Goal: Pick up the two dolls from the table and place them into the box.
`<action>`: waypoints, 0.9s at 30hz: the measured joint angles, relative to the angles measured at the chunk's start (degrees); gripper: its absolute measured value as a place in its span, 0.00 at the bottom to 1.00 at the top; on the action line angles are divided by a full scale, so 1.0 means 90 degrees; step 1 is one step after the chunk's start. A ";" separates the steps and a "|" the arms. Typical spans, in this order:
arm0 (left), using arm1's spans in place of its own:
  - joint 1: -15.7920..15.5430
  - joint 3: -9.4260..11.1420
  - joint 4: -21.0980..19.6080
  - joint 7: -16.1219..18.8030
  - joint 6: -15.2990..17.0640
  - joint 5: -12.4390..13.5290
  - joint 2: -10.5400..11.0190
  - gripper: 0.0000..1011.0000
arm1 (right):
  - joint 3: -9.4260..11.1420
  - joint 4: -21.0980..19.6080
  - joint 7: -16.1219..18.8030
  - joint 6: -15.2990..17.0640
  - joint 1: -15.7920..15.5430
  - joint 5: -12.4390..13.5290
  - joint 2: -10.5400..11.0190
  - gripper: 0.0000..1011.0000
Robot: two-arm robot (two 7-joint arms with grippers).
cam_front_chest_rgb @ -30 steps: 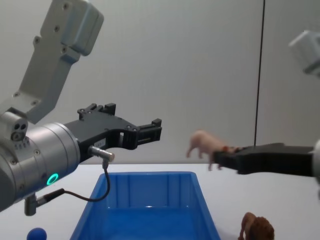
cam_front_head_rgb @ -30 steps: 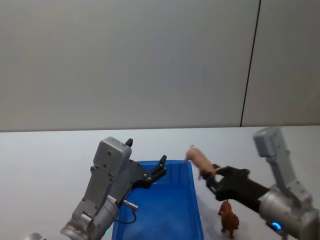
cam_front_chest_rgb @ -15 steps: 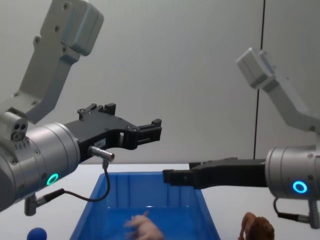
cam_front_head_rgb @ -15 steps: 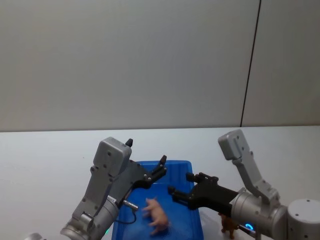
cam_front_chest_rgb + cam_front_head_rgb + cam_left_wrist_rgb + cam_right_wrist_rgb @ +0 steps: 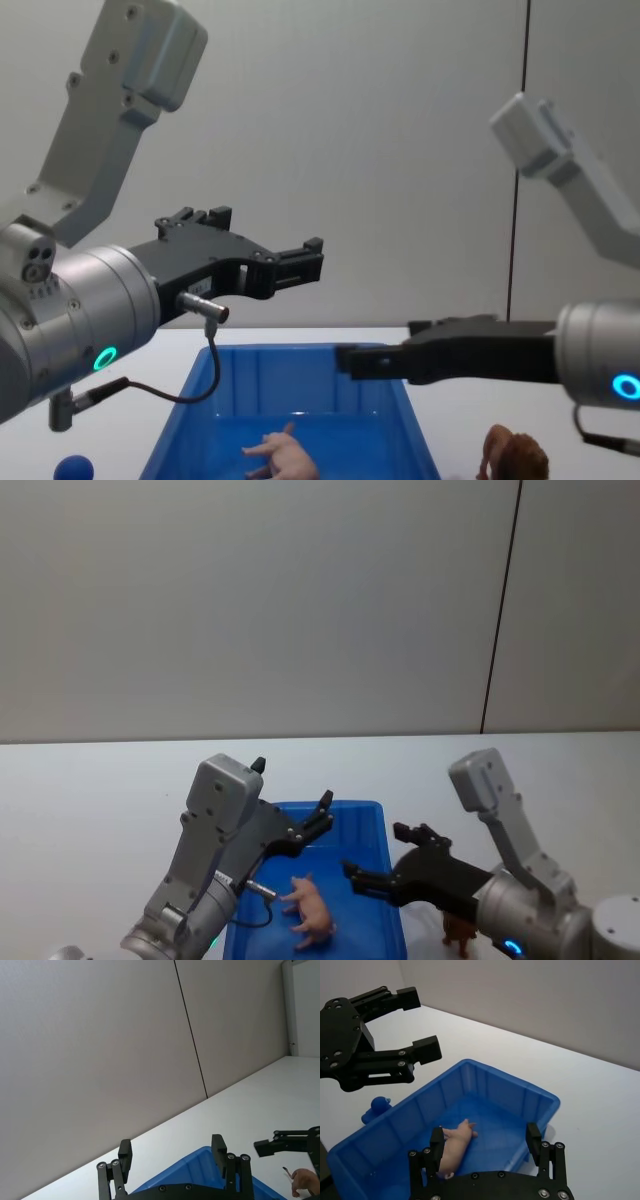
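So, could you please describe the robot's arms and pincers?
Both arms are silver-grey with boxy links and a glowing ring at the wrist. The left pincer and right pincer are matte black, two-fingered. A black cable loops under the left wrist.

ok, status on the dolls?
Left gripper open, by box. Right gripper open, empty, over box's right rim. Pig in box; lion on table. No obstruction.

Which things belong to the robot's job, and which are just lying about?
Job: pink pig, in the blue box; brown lion, on the white table; right hand, open above the box; left hand, open, above it.
Lying about: small blue toy duck.
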 joint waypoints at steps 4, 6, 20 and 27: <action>0.0000 0.0000 0.0000 0.0000 0.0000 0.0000 0.0000 0.99 | 0.0033 -0.0288 -0.0229 -0.0064 -0.0229 0.0037 0.0150 0.99; 0.0000 0.0000 0.0000 0.0000 0.0000 0.0000 0.0000 0.99 | 0.0051 -0.0407 -0.0315 -0.0085 -0.0338 0.0060 0.0221 0.99; 0.0000 0.0000 0.0000 0.0000 0.0000 0.0000 0.0000 0.99 | 0.0161 -0.1175 -0.1024 -0.0150 -0.1071 0.0277 0.0685 0.99; 0.0000 0.0000 0.0000 0.0000 0.0000 0.0000 0.0000 0.99 | 0.0187 -0.1296 -0.1249 -0.0071 -0.1284 0.0345 0.0802 0.99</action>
